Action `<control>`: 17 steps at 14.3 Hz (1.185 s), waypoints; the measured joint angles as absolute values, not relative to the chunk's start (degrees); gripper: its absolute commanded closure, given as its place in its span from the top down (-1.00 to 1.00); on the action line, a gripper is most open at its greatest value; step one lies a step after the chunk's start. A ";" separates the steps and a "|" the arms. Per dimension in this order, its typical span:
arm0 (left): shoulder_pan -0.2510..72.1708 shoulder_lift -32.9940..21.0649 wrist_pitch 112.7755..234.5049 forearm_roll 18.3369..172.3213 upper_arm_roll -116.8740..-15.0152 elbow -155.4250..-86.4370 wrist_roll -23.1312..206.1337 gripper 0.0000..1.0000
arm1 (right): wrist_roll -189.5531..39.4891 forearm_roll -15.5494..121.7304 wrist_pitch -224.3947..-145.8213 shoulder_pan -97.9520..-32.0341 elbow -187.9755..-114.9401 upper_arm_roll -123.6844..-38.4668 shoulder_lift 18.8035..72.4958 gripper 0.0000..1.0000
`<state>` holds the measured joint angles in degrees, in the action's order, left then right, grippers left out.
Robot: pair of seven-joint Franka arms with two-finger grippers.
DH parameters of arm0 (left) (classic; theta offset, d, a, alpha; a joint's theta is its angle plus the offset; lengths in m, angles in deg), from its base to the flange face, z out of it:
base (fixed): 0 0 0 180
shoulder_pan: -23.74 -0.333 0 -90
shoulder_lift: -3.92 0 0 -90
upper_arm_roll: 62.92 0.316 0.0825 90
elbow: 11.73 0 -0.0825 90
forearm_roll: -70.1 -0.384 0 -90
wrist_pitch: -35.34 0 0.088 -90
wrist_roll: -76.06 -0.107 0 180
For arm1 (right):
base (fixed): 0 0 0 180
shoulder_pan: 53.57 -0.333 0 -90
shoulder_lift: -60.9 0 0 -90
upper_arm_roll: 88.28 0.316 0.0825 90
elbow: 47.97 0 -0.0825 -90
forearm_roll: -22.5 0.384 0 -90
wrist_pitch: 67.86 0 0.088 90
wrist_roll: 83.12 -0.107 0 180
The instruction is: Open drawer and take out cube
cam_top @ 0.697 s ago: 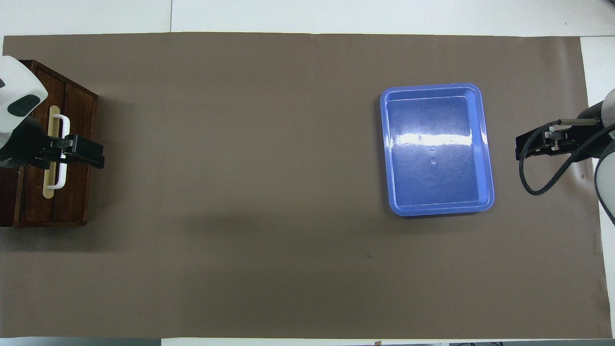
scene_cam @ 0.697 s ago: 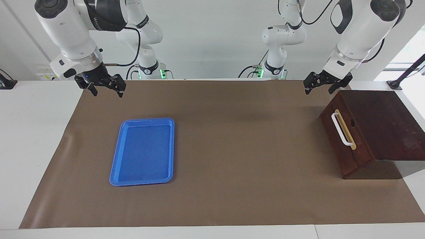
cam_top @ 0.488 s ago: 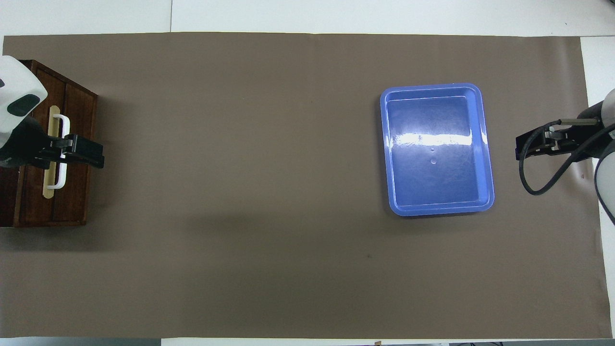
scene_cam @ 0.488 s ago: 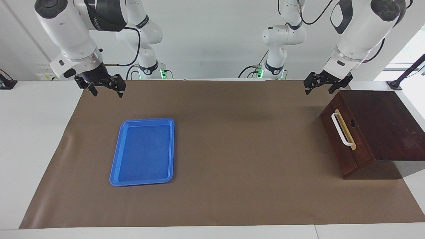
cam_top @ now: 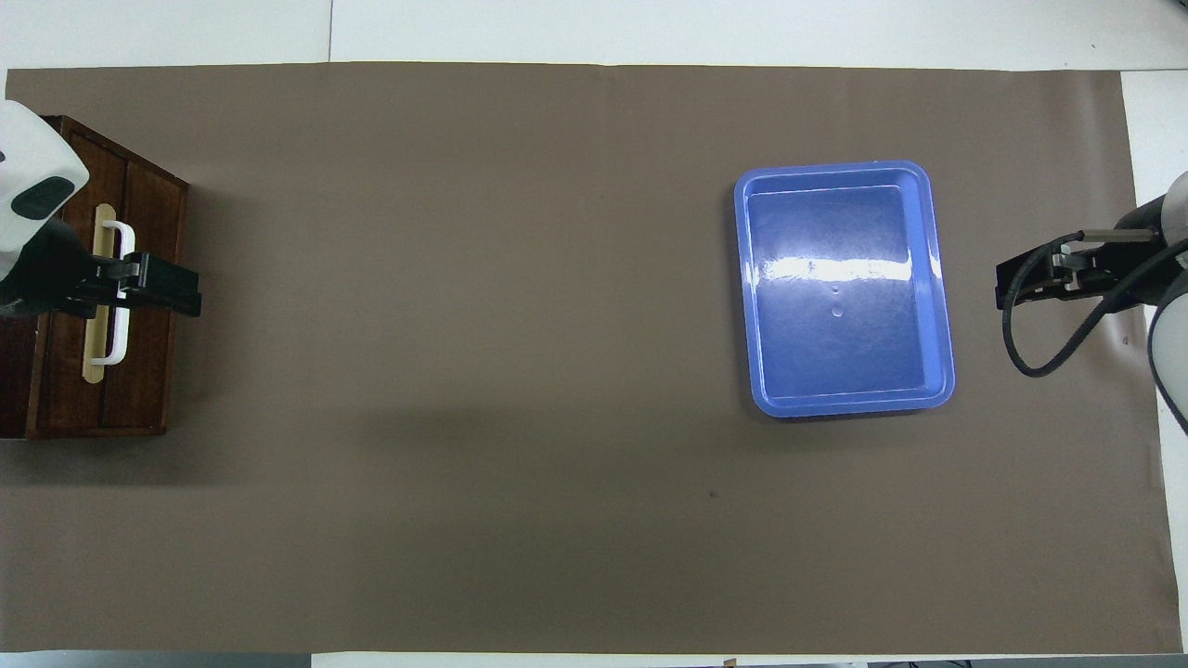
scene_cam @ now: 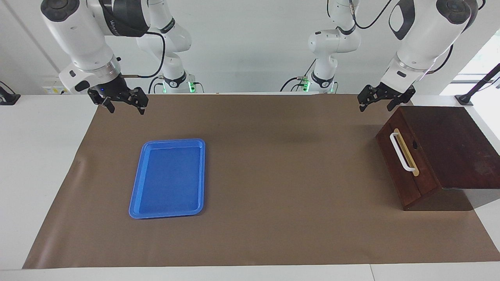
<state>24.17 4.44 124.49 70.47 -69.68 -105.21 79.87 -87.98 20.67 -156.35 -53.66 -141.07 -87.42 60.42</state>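
Start of the approach. Left gripper [scene_cam: 378, 100], jaws spread and empty, hangs in the air at the box's [scene_cam: 449, 144] handle side, at the left arm's end of the bench [scene_cam: 39, 156]; from overhead it only overlaps the handle [scene_cam: 401, 152], touching nothing. Right gripper [scene_cam: 122, 102], also spread and empty, waits over the mat at the right arm's end, the tray [scene_cam: 168, 178] farther out. The drawer [scene_cam: 406, 164] is closed, its front facing the bench's middle; the cube is not visible, presumably inside. Advice: descend, straddle the handle bar mid-length, close squarely, then pull straight along the drawer's travel to avoid dragging the box.
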 measured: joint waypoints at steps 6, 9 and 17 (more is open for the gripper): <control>24.42 4.14 130.01 64.04 -69.97 -107.25 81.73 1.00 | -87.98 20.67 -156.35 -53.34 -141.07 -87.43 60.63 1.00; 26.94 2.42 136.19 54.89 -70.09 -112.31 82.01 1.00 | -87.98 20.67 -156.35 -53.22 -141.09 -87.45 60.65 1.00; 28.11 -4.68 150.75 36.92 -69.43 -119.65 83.39 1.00 | -91.73 20.68 -156.36 -53.20 -141.09 -87.58 60.79 1.00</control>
